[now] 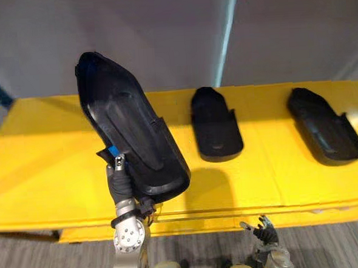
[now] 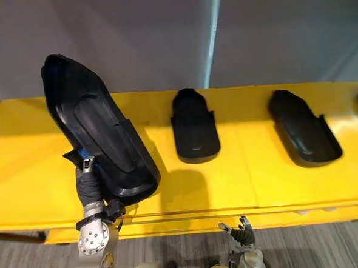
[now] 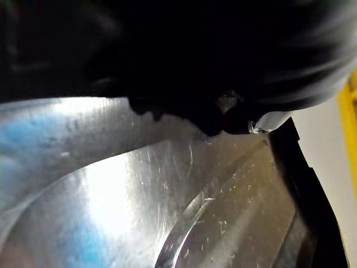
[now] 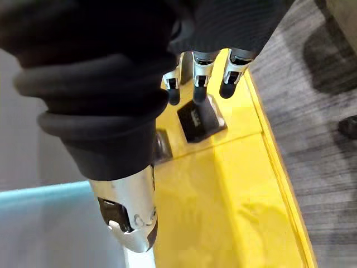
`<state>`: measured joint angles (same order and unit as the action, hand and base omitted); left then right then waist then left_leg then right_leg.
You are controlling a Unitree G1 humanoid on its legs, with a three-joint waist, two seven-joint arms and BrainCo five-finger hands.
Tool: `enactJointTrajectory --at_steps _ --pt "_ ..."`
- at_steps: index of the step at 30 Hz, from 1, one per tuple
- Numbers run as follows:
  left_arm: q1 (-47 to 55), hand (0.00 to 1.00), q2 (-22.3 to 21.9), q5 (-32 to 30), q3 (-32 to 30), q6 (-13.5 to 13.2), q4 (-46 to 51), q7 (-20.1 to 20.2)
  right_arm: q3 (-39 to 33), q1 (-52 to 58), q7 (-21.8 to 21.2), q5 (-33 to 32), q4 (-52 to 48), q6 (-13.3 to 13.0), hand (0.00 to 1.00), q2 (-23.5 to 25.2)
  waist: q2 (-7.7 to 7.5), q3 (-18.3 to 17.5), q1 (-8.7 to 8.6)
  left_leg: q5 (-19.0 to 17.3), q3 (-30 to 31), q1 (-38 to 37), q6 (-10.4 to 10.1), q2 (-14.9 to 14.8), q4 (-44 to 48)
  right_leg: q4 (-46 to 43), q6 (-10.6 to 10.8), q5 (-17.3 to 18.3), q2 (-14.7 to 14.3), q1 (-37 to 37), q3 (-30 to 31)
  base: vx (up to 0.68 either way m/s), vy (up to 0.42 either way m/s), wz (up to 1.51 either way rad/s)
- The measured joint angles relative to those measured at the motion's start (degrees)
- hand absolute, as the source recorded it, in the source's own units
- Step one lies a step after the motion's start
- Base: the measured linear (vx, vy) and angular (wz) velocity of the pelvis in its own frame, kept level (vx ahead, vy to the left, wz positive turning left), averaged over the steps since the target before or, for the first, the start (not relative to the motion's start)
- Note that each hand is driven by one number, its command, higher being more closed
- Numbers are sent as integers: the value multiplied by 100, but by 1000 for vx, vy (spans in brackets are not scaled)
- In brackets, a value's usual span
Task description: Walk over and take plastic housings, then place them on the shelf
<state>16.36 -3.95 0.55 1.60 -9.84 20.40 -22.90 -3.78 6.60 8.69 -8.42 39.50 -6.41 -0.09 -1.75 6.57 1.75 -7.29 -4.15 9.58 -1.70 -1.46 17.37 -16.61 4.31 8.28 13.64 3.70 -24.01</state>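
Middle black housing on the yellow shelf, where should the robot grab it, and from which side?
Probably at its wide near end, coming from the front. The middle housing lies flat on the yellow shelf, with its narrow end toward the wall and its wide end facing the robot. The right hand is free and low by the shelf's front. The left hand carries another housing.

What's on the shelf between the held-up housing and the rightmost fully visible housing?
A third black housing, lying flat on the yellow shelf, in both eye views.

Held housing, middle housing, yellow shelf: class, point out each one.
held housing [image 1: 128, 124], left eye view, inner face
middle housing [image 1: 215, 126], left eye view, its centre
yellow shelf [image 1: 41, 173], left eye view, bare top
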Motion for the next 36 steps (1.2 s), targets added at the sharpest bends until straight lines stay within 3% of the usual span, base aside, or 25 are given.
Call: enactJointTrajectory --at_steps 1,2,3,4,5,7,8,9,10,11,12,13,14,15,16,17,19,20,21,22,24,30,36 --pt "16 100 7 9 -28 0 11 -22 18 9 6 10 -39 -16 0 20 -85 -29 -5 -65 -46 76 -161 77 83 0 26 17 142 10 29 -54 165 -8" --pt "3 100 68 10 -71 -1 46 -29 -12 -33 12 14 -32 -21 0 70 -201 21 2 -349 -279 313 146 -77 626 2 67 22 249 58 46 -37 146 -2" --pt "20 100 95 9 -45 -11 118 -29 -47 -117 33 12 -27 43 0 81 -130 29 7 -626 -394 552 328 -679 1509 -73 143 -26 267 67 109 -69 222 -6" --pt "32 100 64 37 5 -11 119 -18 -71 -105 66 13 -44 46 0 52 -198 62 -39 -705 -301 535 151 -1266 1847 -170 192 -53 367 15 161 -72 241 -8" --pt "37 100 65 77 50 -15 119 -21 -80 -83 94 12 -44 42 0 16 -188 57 -76 -689 -196 481 72 -1490 1845 -196 262 -92 437 -26 177 -64 393 -1" --pt "31 100 71 111 221 -58 119 -10 -166 74 117 11 -52 19 0 -162 -55 -73 -106 -284 280 148 -302 -1876 1229 -112 651 -294 778 -22 233 -38 549 -6" --pt "3 100 61 110 284 -69 102 -6 -262 103 117 10 -22 18 0 -183 51 -154 -119 -526 357 139 -813 -1802 1109 -7 782 -370 863 -18 264 -42 677 8" --pt "-99 100 120 112 394 -73 67 36 -412 141 115 11 78 57 0 -112 -47 -181 -167 -1023 190 234 -1164 -1592 1231 288 752 -695 1130 -7 329 -70 712 -7" --pt "-141 100 273 142 372 -73 15 4 -410 196 95 17 139 119 0 128 -220 -190 -65 -1158 -7 402 -928 -1374 1584 653 369 -1286 1274 40 384 -116 847 -23" --pt "-143 100 321 151 349 -74 -5 -9 -363 197 96 37 189 128 0 218 -228 -195 -36 -1243 -116 496 -823 -1343 1781 807 158 -1680 1273 72 375 -140 819 -81" --pt "-146 100 360 146 361 -65 -78 -7 -156 88 83 139 298 184 0 198 -212 -202 91 -1335 -413 534 -627 -1356 1942 1150 -369 -2619 1228 213 314 -127 671 -101" --pt "-113 100 372 147 382 -62 -104 -3 -82 -25 81 215 391 200 0 173 -179 -174 128 -1351 -700 439 -422 -1319 1811 988 -441 -2768 1216 413 224 -147 598 -88" --pt "-115 100 370 144 411 -62 -155 10 -82 -38 82 239 408 203 0 171 -187 -175 58 -1300 -752 390 -321 -1264 1723 586 -79 -2319 1160 462 252 -151 457 -34" --pt "-111 100 362 135 493 -61 -275 55 -87 -2 60 257 405 198 0 177 -208 -187 -9 -1163 -830 199 -121 -1086 1412 -285 289 -1327 895 462 422 -140 400 -2" --pt "-92 100 341 123 524 -61 -305 63 -92 0 37 261 406 197 0 173 -213 -191 6 -1089 -881 84 -54 -1006 1241 -626 298 -881 736 469 547 -148 352 -6" --pt "-61 100 251 110 575 -67 -300 167 -76 3 -24 250 404 167 0 186 -196 -198 -38 -876 -958 -77 82 -772 836 -1315 290 152 103 464 1004 -126 241 -8" --pt "-57 100 202 107 661 -70 -302 174 -77 10 -25 229 408 164 0 185 -230 -215 -65 -734 -959 -61 134 -515 566 -1450 290 674 -351 426 1215 -141 187 4" --pt "-33 100 184 105 730 -61 -305 175 -75 17 -19 222 414 161 0 183 -292 -249 -34 -662 -974 -48 117 -273 366 -1172 -12 960 -486 373 1308 -120 112 2" --pt "-30 100 184 104 762 -53 -309 177 -73 26 -19 221 415 161 0 183 -338 -271 -44 -654 -969 -35 121 -185 324 -922 -148 1048 -489 283 1319 -102 79 3" --pt "-9 100 143 95 808 -34 -361 219 -78 53 -19 218 455 164 0 169 -171 -219 -86 -630 -901 -53 118 -175 265 -705 -147 972 -538 180 1295 -69 55 13" --pt "6 100 128 89 803 -35 -364 298 -27 225 -56 210 463 186 0 198 -107 -235 -84 -465 -807 -74 199 -152 207 -487 -109 812 -589 23 1213 -44 45 22" --pt "13 100 150 90 751 -32 -370 397 -46 276 -61 151 462 175 0 244 -251 -367 -71 -203 -756 -194 145 -242 -71 74 -232 509 -785 -292 1105 18 -44 8" --pt "-2 100 221 -41 634 64 -372 524 -61 291 -119 124 469 166 0 243 -211 -389 -81 -21 -891 -378 55 -371 -381 608 -332 163 -994 -494 1262 -24 -40 -16"
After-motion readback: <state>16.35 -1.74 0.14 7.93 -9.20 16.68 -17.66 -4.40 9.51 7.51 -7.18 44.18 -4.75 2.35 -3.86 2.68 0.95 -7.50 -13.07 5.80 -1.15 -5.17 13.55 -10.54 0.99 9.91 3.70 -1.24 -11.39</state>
